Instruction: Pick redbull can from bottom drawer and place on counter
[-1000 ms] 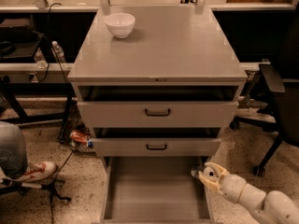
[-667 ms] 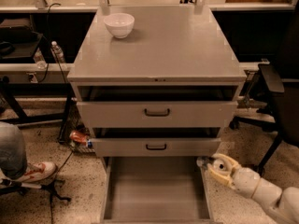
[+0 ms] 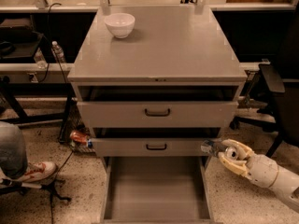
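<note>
Redbull can [image 3: 210, 147] in end effector [image 3: 223, 150], right of middle drawer.

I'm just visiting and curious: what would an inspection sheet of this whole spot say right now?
Surface: grey counter, one white bowl on it.
Job's things: can in the gripper; bottom drawer pulled out, nothing seen inside.
Clutter: orange packet on floor; water bottle on left shelf.
Grippers: gripper right of the cabinet, shut on the can.
Cables: black cable hanging at left.
Surroundings: shoe at left, black chair at right.
</note>
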`<action>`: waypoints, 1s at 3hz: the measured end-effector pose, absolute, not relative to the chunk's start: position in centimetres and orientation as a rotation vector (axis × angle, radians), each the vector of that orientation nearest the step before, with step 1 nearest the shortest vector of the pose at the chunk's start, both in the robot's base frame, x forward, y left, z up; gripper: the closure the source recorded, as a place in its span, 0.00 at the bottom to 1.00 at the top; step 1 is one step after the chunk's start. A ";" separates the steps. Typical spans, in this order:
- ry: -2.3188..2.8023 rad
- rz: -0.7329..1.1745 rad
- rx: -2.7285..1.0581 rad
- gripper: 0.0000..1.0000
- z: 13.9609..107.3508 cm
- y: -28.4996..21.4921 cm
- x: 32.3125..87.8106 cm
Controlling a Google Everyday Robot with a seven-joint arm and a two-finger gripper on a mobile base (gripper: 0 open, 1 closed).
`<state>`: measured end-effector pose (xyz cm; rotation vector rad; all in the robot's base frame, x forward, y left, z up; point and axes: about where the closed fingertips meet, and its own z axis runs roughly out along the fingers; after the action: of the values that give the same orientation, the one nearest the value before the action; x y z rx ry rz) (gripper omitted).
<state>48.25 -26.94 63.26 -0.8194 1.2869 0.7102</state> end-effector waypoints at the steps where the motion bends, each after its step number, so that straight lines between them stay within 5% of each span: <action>1: 1.287 0.710 -0.819 1.00 63.3 -26.9 48.2; 3: 1.131 0.655 -0.796 1.00 71.0 -28.7 48.6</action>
<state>48.56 -28.71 70.99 -0.7961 1.1306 0.6550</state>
